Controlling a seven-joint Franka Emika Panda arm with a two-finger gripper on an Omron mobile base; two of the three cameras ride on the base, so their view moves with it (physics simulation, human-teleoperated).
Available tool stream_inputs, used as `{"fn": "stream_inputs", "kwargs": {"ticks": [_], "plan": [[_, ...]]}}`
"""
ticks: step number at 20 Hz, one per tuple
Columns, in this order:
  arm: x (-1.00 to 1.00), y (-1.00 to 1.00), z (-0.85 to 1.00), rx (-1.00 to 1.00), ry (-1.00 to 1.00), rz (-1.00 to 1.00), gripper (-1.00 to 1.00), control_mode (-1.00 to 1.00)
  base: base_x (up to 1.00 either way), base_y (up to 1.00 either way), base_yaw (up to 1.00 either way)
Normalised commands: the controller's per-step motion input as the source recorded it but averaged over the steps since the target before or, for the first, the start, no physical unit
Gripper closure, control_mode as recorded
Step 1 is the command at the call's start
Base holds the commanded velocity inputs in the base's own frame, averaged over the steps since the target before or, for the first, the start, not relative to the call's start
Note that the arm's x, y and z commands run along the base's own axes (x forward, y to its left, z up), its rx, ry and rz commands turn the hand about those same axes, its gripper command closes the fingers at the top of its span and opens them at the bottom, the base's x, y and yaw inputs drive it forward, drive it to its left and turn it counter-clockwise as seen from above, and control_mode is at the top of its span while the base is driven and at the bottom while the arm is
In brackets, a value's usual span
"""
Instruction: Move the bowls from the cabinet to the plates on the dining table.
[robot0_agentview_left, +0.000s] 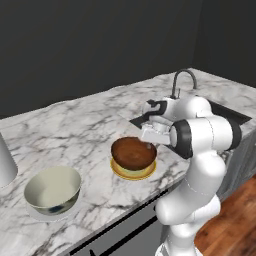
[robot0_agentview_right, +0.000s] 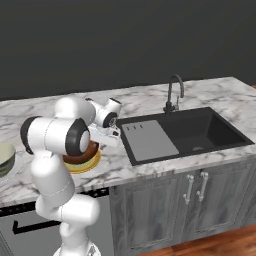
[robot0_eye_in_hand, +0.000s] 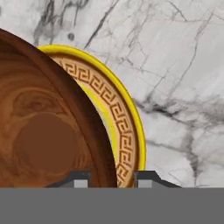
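The reddish-brown wooden bowl (robot0_agentview_left: 133, 152) (robot0_eye_in_hand: 39, 131) rests on the yellow-rimmed plate (robot0_agentview_left: 131, 174) (robot0_agentview_right: 89, 163) (robot0_eye_in_hand: 127, 131) on the marble dining table (robot0_agentview_left: 75, 125). My gripper (robot0_agentview_left: 150, 141) (robot0_eye_in_hand: 112, 179) straddles the bowl's right rim. Its jaws stand slightly open, and a strip of plate shows between the rim and the outer fingertip (robot0_eye_in_hand: 144, 180). The cream bowl (robot0_agentview_left: 52, 190) (robot0_agentview_right: 5, 157) sits on the white-grey plate (robot0_agentview_left: 71, 210) to the left. A cabinet is in view.
A grey cylinder (robot0_agentview_left: 5, 160) stands at the far left. To the right, a black sink (robot0_agentview_right: 190, 130) with a dark faucet (robot0_agentview_right: 175, 92) is set into the top. Grey panelled doors (robot0_agentview_right: 160, 210) with vertical handles lie under it. The table edge runs close to the plates.
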Motion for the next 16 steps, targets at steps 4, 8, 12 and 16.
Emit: {"fn": "stream_inputs", "kwargs": {"ticks": [4,8,12,16], "plan": [[0.0,-0.05,0.54,0.01,0.0,0.02,-1.0,-1.0,0.0,0.0,0.0],[0.0,-0.26,0.57,0.0,0.0,0.03,-1.0,-1.0,0.0,0.0,0.0],[-0.03,-0.29,0.71,0.0,0.0,0.02,-1.0,-1.0,0.0,0.0,0.0],[-0.22,-0.15,0.75,0.0,0.0,0.0,-1.0,-1.0,0.0,0.0,0.0]]}}
